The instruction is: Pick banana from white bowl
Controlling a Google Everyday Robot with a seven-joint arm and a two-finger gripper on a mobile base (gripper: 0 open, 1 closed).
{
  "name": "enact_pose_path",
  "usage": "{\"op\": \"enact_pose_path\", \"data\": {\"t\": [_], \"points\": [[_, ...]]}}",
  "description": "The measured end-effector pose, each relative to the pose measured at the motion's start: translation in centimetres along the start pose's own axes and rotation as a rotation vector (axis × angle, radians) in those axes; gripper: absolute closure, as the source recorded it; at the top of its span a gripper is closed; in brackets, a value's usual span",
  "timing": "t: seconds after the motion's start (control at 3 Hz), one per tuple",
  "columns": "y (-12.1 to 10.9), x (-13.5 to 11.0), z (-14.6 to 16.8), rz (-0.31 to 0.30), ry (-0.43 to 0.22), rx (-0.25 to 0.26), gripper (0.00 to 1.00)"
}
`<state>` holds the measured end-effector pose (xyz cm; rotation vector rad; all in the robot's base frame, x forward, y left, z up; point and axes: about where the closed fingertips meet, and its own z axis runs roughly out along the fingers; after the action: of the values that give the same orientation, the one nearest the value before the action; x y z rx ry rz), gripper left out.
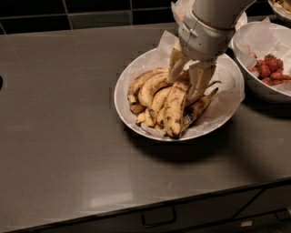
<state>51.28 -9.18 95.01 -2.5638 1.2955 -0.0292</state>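
The wide white bowl [136,75], lined with crinkled white paper, holds several speckled bananas. The banana [175,107], the largest and thickest one, lies in the middle of the pile and points toward the bowl's near rim. My gripper [187,76] reaches down from the upper right into the bowl. Its two fingers [176,63] stand on either side of the banana's upper end and press against it. The banana still rests on the pile. Its stem end is hidden behind the fingers.
Slimmer spotted bananas [145,88] lie to the left of the big one. A white bowl of red strawberries [268,70] stands close on the right. Another paper-lined bowl [182,9] sits behind my arm. The dark counter's front edge [136,207] runs along the bottom.
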Motion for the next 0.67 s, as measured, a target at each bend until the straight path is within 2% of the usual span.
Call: {"op": "enact_pose_path", "data": {"t": [0.33, 0.67], "points": [[0.0, -1.5, -2.6, -0.034, 0.044, 0.073, 1.0], [0.4, -2.7, -5.0, -0.059, 0.075, 0.124, 1.0]]}}
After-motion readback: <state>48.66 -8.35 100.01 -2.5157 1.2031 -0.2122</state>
